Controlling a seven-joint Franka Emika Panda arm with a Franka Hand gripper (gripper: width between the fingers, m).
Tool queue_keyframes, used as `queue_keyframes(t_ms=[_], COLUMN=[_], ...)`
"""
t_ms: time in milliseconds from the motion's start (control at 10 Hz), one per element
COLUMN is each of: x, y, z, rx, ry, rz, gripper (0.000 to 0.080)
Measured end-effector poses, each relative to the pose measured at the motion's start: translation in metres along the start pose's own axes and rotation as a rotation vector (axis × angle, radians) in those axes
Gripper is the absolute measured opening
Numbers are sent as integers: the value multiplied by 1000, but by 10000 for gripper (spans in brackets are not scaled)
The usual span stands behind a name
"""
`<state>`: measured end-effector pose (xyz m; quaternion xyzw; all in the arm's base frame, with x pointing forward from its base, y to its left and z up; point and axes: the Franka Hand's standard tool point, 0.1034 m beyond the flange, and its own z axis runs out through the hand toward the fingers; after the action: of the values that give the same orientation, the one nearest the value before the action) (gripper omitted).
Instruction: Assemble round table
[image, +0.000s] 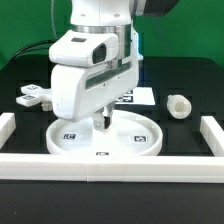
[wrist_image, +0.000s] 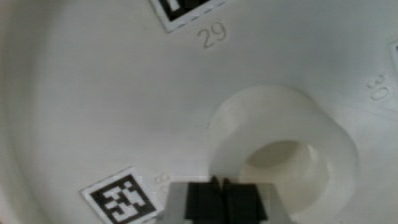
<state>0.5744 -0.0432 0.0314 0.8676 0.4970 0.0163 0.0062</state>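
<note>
The end effector (image: 100, 121) stood low over the middle of the round disc (image: 60, 140), I think to line up with its raised central socket (wrist_image: 281, 150). Its fingers were narrow, almost together, with nothing between them. The white rimmed disc with square markers lay flat on the desk. The leg (image: 178, 105) waited on its side near the disc.

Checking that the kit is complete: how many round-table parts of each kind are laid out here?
Round disc: 1
Cylindrical leg: 1
Cross-shaped foot piece: 1
Total: 3
</note>
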Motion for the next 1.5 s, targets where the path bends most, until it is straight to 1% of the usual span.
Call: queue_keyframes(t_ms=[100,200,400,500,600,700,800,900,1000,1100,1300,1500], x=[1,2,0,-2,-4,-8,-10,-12,-13,-13,-11,-11], y=[-2,-3,-9,-11,-13,-15,-16,-17,-18,-18,-18,-17], z=[-2,-9,-11,-11,-8,-2,2,6,11,16,22,23], rx=[7,11,15,17,17,25,32,37,43,48,54,55], ry=[-5,-9,-11,-13,-12,-15,-18,-20,-22,-23,-24,-24], rz=[1,-3,-3,-3,-3,0,3,5,6,6,4,5], gripper=[1,1,14,185,185,368,503,503,618,640,648,649])
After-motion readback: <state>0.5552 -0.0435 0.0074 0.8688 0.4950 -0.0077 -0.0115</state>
